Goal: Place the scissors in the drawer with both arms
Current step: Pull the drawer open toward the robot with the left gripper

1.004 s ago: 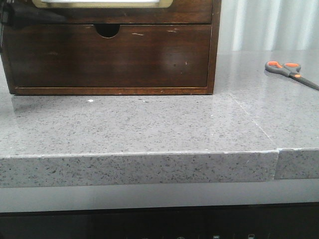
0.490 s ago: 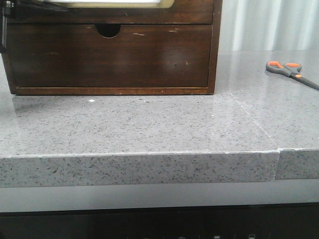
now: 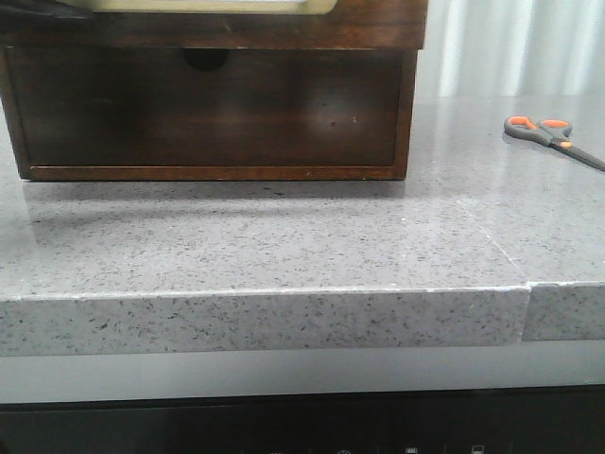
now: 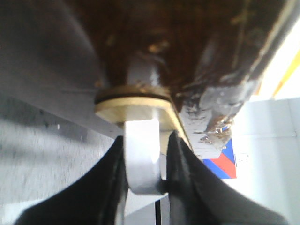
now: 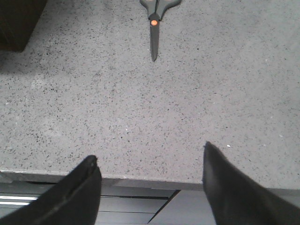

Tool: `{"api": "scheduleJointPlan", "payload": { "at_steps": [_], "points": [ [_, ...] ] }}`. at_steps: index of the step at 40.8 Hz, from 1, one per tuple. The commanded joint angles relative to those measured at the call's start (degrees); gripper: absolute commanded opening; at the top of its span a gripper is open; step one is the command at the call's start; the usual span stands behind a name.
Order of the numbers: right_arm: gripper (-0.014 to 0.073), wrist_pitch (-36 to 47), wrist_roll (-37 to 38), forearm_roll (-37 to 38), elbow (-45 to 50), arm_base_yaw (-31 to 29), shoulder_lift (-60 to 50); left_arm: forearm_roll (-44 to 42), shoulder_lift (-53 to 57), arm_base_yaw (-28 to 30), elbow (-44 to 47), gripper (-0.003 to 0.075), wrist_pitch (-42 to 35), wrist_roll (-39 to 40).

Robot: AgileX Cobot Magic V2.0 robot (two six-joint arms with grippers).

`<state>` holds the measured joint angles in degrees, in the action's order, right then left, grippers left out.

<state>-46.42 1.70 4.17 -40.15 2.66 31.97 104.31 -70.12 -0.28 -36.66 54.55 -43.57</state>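
Note:
The scissors lie flat on the grey counter at the far right, orange-lined loops to the left. In the right wrist view they lie ahead of my right gripper, blade tips toward it. That gripper is open and empty over the counter's front edge. The drawer is the upper dark-brown front at the top; it juts out over the lower one. My left gripper is shut on the drawer's pale loop handle, under its tan plate. In the front view only a dark bit of it shows.
The plain lower drawer with a half-round notch sits shaded under the upper one. The cabinet's corner shows in the right wrist view. The speckled grey counter has a front edge and a seam at the right.
The upper drawer has slid out toward the camera, with my left gripper on its handle. It now overhangs and shades the lower drawer. The scissors have not moved.

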Motion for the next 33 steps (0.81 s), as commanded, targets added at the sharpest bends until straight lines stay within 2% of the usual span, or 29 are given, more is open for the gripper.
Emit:
{"api": "scheduleJointPlan", "payload": {
  "at_steps": [1,15,20,23,26,33],
  "points": [
    [0.0491,3.23,-0.55,0.84,-1.61,-0.07,0.56,2.12,6.58,-0.26,1.46,0.002,8.87,-4.36],
    [0.0491,3.23,-0.55,0.84,-1.61,-0.07,0.56,1.55,15.04,-0.26,8.68,0.0023,8.42,-4.36],
    [0.0491,3.23,-0.55,0.84,-1.61,-0.07,0.56,0.12,15.04,-0.26,8.68,0.0064,7.63,-4.36],
    [0.0491,3.23,-0.55,0.84,-1.61,-0.07,0.56,-0.34,15.04,-0.26,8.68,0.0132,7.35,-4.36],
    [0.0491,3.23,-0.55,0.84,-1.61,-0.07,0.56,-0.43,15.04,-0.26,8.68,0.0231,7.14,-4.36],
    [0.0491,3.23,-0.55,0.84,-1.61,-0.07,0.56,-0.43,15.04,-0.26,8.68,0.0501,6.55,-4.36]
  ]
}}
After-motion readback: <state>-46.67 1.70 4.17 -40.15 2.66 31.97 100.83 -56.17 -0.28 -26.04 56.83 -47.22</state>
